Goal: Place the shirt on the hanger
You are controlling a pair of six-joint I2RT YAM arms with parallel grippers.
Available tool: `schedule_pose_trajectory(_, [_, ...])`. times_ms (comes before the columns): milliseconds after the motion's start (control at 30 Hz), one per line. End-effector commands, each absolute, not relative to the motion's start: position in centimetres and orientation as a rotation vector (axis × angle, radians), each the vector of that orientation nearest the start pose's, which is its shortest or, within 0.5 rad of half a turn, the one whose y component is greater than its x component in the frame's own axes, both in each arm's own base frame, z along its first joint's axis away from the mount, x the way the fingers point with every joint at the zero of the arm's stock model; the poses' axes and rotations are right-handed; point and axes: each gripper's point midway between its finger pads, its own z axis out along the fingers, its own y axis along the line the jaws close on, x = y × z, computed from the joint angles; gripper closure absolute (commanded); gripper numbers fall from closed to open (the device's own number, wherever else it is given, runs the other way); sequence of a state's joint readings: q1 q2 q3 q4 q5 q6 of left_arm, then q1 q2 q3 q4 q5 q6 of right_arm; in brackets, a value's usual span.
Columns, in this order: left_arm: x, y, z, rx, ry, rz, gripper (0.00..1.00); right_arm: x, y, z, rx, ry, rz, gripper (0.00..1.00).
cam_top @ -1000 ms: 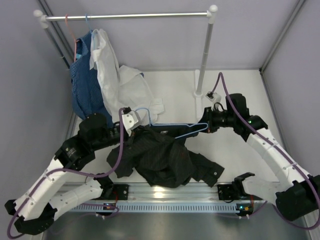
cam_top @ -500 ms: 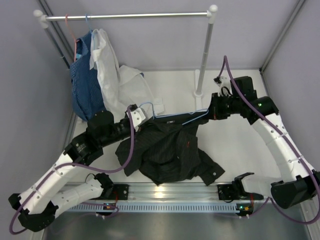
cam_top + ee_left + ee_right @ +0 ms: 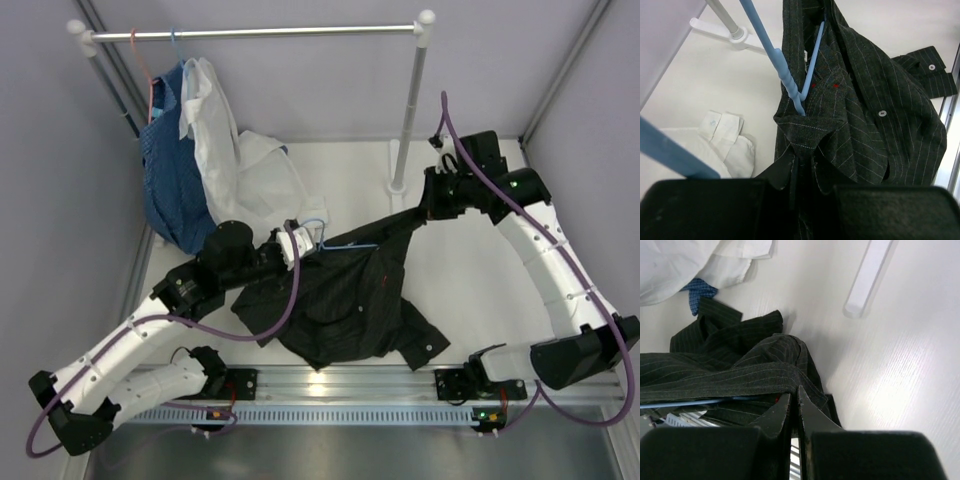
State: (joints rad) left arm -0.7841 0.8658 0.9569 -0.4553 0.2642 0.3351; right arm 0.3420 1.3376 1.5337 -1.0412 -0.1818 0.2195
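The black pinstriped shirt [image 3: 340, 300] is stretched between my two grippers, its lower part and a sleeve lying on the table. The light-blue wire hanger [image 3: 345, 246] runs inside its upper edge, hook near my left gripper. My left gripper [image 3: 303, 240] is shut on the shirt's collar [image 3: 810, 130], just below the hanger's neck [image 3: 790, 85]. My right gripper [image 3: 425, 208] is shut on the shirt's far edge [image 3: 730, 375], held above the table. The hanger wire [image 3: 685, 403] shows under the fabric there.
A clothes rack stands at the back: rail [image 3: 250, 32], post [image 3: 410, 100], foot [image 3: 397, 185]. A blue patterned garment [image 3: 170, 170] and a white shirt [image 3: 240, 160] hang at its left, white fabric reaching the table. A metal rail [image 3: 330, 385] runs along the near edge.
Both grippers moved rightward, the right one also away from the near edge. The right one rose toward the rack post, drawing the shirt's edge taut over the hanger. The shirt now hangs stretched instead of lying bunched.
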Motion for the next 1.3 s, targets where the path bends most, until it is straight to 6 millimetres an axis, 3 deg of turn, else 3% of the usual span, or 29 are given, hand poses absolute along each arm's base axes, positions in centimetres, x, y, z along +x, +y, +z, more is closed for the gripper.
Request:
schedule_pose_trajectory(0, [19.2, -21.6, 26.0, 1.159, 1.688, -0.485, 1.0, 31.6, 11.2, 29.9, -0.144, 2.33, 0.306, 1.0])
schedule_pose_trajectory(33, [19.3, -22.1, 26.2, 1.144, 1.701, -0.508, 1.0, 31.2, 12.4, 29.8, -0.177, 2.334, 0.366, 1.0])
schedule_pose_trajectory(67, [19.2, -22.7, 26.9, 1.113, 1.706, -0.556, 1.0, 30.5, 15.0, 30.3, -0.236, 2.316, 0.538, 1.0])
schedule_pose_trajectory(100, [19.6, -23.2, 27.7, 1.076, 1.705, -0.576, 1.0, 29.4, 16.8, 29.7, -0.276, 2.331, 0.64, 1.0])
schedule_pose_trajectory(133, [20.6, -24.0, 29.6, 1.005, 1.685, -0.597, 1.0, 27.8, 18.7, 30.5, -0.329, 2.305, 0.787, 1.0])
schedule_pose_trajectory(200, [22.2, -24.6, 31.4, 0.83, 1.74, -0.629, 1.0, 26.4, 21.0, 30.8, -0.341, 2.263, 0.917, 1.0])
schedule_pose_trajectory(233, [22.9, -25.1, 34.1, 0.777, 1.71, -0.645, 1.0, 25.5, 21.3, 31.9, -0.344, 2.219, 0.948, 1.0])
schedule_pose_trajectory(267, [23.9, -26.3, 33.6, 0.729, 1.773, -0.679, 1.0, 24.9, 21.9, 32.3, -0.328, 2.205, 0.986, 1.0])
schedule_pose_trajectory(367, [26.0, -28.5, 36.4, 0.61, 1.791, -0.742, 1.0, 23.0, 23.3, 33.8, -0.335, 2.125, 1.072, 1.0])
schedule_pose_trajectory(433, [26.7, -29.7, 37.7, 0.584, 1.778, -0.785, 1.0, 22.0, 23.8, 33.9, -0.353, 2.103, 1.096, 1.0])
schedule_pose_trajectory(467, [27.0, -30.3, 39.7, 0.555, 1.728, -0.825, 1.0, 21.8, 23.8, 33.7, -0.342, 2.108, 1.097, 1.0])
schedule_pose_trajectory(500, [27.6, -30.9, 39.8, 0.543, 1.724, -0.837, 1.0, 21.3, 24.0, 33.0, -0.346, 2.121, 1.1, 1.0])
schedule_pose_trajectory(567, [28.1, -31.4, 40.7, 0.505, 1.692, -0.86, 1.0, 20.6, 24.1, 33.5, -0.343, 2.086, 1.135, 0.88])
schedule_pose_trajectory(633, [28.5, -31.8, 41.6, 0.492, 1.643, -0.876, 1.0, 19.8, 23.8, 33.5, -0.35, 2.075, 1.145, 0.67])
schedule_pose_trajectory(667, [27.8, -32.4, 41.8, 0.566, 1.605, -0.906, 1.0, 19.5, 23.3, 33.5, -0.371, 2.075, 1.129, 0.57])
schedule_pose_trajectory(700, [27.3, -32.9, 41.3, 0.615, 1.587, -0.927, 1.0, 19.7, 22.3, 34.6, -0.352, 2.046, 1.11, 0.54])
schedule_pose_trajectory(767, [25.5, -33.6, 42.3, 0.737, 1.475, -0.985, 1.0, 18.7, 21.0, 36.2, -0.398, 2.01, 1.121, 0.48])
schedule_pose_trajectory(800, [24.9, -33.6, 42.4, 0.774, 1.44, -0.998, 1.0, 19.0, 19.6, 38.9, -0.388, 1.948, 1.098, 0.48])
schedule_pose_trajectory(867, [23.7, -33.5, 42.8, 0.836, 1.36, -1.011, 1.0, 18.0, 19.2, 41.1, -0.512, 1.892, 1.12, 0.44])
schedule_pose_trajectory(900, [22.5, -33.7, 42.9, 0.89, 1.323, -1.047, 1.0, 17.4, 18.6, 43.7, -0.536, 1.831, 1.111, 0.42])
schedule_pose_trajectory(1000, [19.9, -34.1, 43.3, 1.018, 1.24, -1.137, 1.0, 17.4, 19.5, 47.4, -0.641, 1.705, 1.139, 0.38])
schedule_pose_trajectory(1133, [17.0, -34.7, 43.9, 1.137, 1.179, -1.286, 1.0, 17.8, 21.2, 50.0, -0.755, 1.577, 1.251, 0.39])
schedule_pose_trajectory(1233, [15.2, -35.2, 44.4, 1.216, 1.154, -1.421, 1.0, 17.8, 22.6, 50.4, -0.815, 1.502, 1.374, 0.42])
schedule_pose_trajectory(1267, [14.9, -35.4, 44.6, 1.221, 1.164, -1.46, 1.0, 17.2, 23.0, 52.0, -0.873, 1.389, 1.401, 0.42])
